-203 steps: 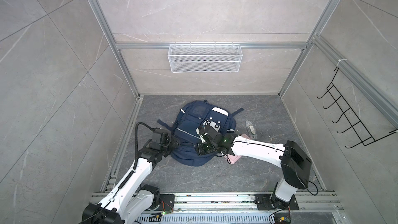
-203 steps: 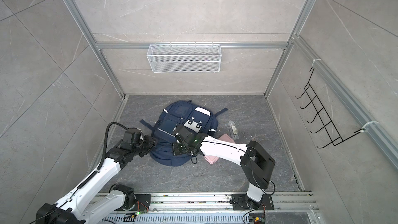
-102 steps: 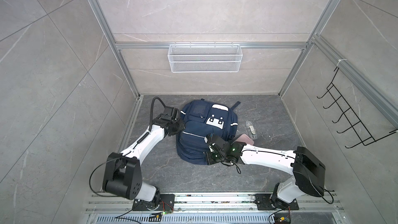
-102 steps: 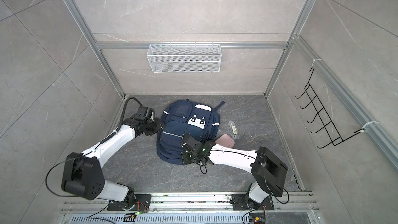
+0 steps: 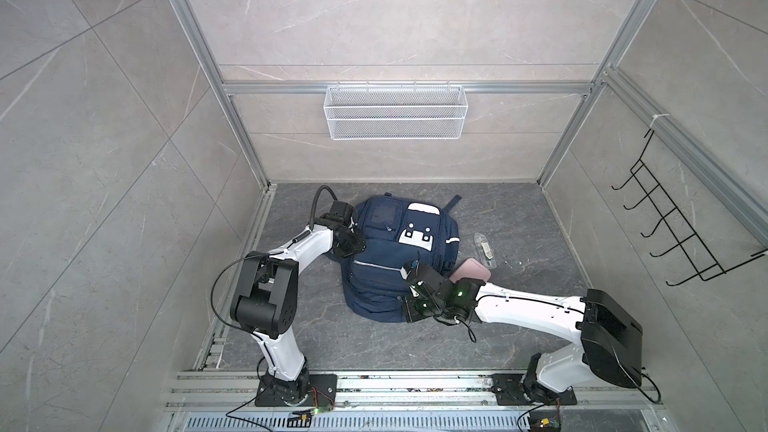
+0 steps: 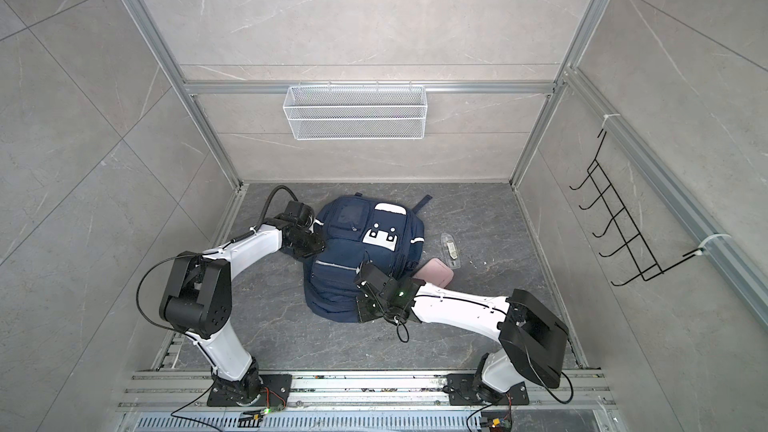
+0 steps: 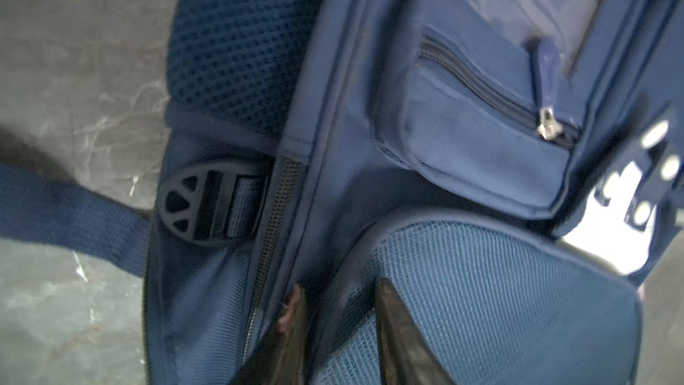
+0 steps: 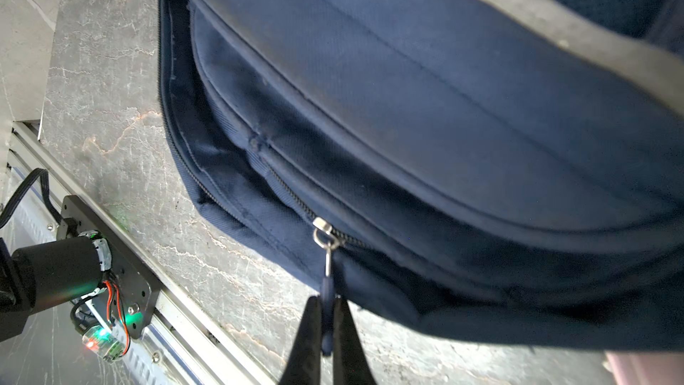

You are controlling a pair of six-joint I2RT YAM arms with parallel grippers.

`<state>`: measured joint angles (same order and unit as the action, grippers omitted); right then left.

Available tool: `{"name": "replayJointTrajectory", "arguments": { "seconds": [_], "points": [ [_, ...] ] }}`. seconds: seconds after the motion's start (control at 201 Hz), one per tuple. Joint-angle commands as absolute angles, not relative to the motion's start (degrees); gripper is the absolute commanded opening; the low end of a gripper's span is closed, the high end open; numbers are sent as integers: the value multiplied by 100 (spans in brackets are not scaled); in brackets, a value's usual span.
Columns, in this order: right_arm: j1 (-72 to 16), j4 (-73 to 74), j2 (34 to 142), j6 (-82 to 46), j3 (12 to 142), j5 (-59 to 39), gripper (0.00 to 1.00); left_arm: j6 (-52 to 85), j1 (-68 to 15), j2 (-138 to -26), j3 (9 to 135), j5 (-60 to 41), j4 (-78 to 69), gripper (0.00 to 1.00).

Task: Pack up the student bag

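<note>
Over the last second the left arm has swung up to the far left flank of the bag, the bag has slid and turned, and the right arm has dropped to its near edge. The large navy-blue fabric student bag (image 5: 374, 284) (image 6: 336, 284) with white patches lies flat, front up, mid-table.

The left end effector (image 7: 338, 290) is narrowed onto a ridge of side fabric beside the mesh pocket (image 7: 481, 309). The right end effector (image 8: 325, 301) is pinched tight on the thin blue zip pull (image 8: 327, 285).

The likely failures are these:
- The slim pull slips out of the tips.
- The slider bites loose lining.
- The soft fold gives way, so the whole bag drags instead of unzipping.

The dark grey marbled table (image 5: 519, 326) looks smooth. Pale tiled walls carry a white wire basket (image 5: 395, 118) and a black hook rack (image 5: 681, 226).
</note>
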<state>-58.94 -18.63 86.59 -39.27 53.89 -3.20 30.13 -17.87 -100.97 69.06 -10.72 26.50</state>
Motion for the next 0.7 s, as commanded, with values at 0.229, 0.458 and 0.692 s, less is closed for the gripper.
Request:
{"name": "replayJointTrajectory", "arguments": {
  "seconds": [0.229,0.458,0.692],
  "points": [
    [-5959,-2157,8751,-3837,5648,-165,0,3323,-1421,-9260,6222,-1139,2269,0],
    [-5959,-2332,8856,-3711,5889,-24,0,4335,-652,-7534,4544,-637,1714,0],
    [-6099,-2334,9248,-3524,6352,-338,0,5459,-689,-6820,3443,-1296,761,0]
  ]
}}
